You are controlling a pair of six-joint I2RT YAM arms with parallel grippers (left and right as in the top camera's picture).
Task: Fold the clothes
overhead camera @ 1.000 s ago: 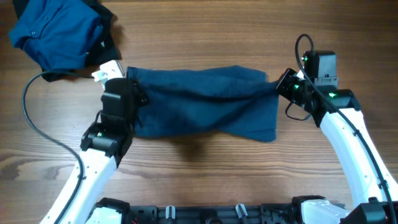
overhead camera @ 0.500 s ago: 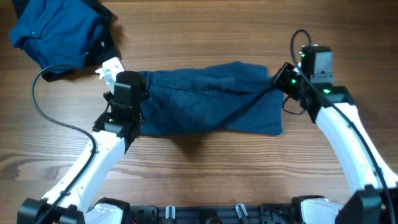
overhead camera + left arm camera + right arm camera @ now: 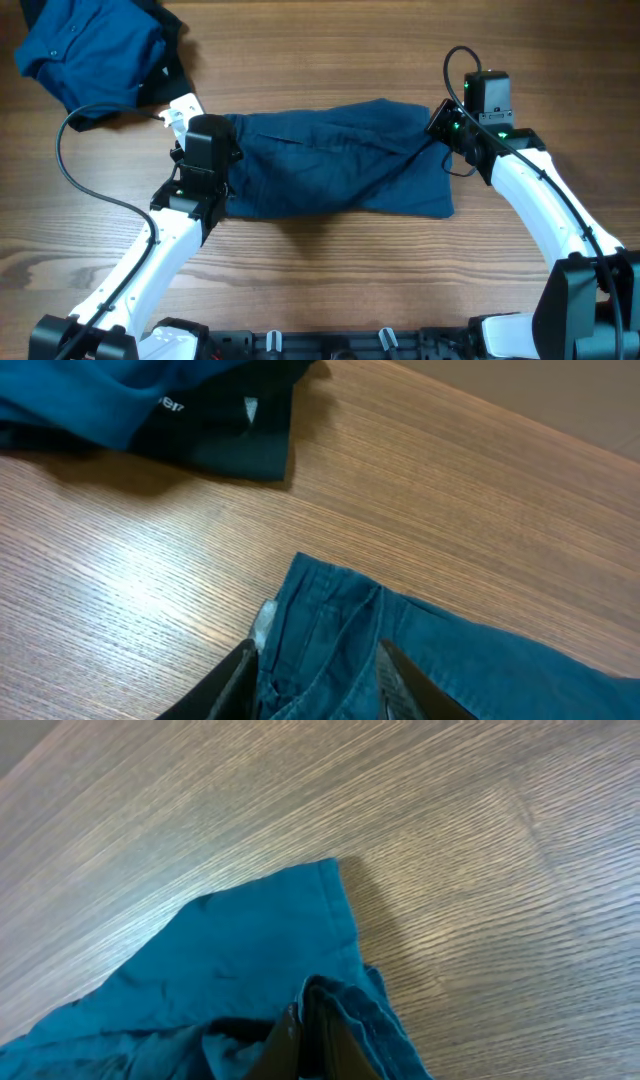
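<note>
The dark navy shorts (image 3: 340, 160) lie folded in a long band across the middle of the table. My left gripper (image 3: 214, 140) stands over their left end. In the left wrist view its jaws (image 3: 318, 685) are open, one finger on each side of the waistband (image 3: 330, 610), which lies flat on the wood. At the right end, my right gripper (image 3: 441, 123) is shut on a bunched fold of the shorts (image 3: 250, 950), pinched between its fingertips (image 3: 316, 1042). The brighter blue shirt (image 3: 90, 45) sits crumpled at the far left corner.
A black garment (image 3: 230, 445) lies under the blue shirt's near edge, a short way beyond the shorts' left end. The left arm's cable (image 3: 70, 170) loops over the table at the left. Bare wood (image 3: 480, 870) lies past the shorts' right corner.
My left gripper moved down and opened over the waistband. The right gripper, still shut on the cloth, shifted left and farther back, pulling the right end slightly.
</note>
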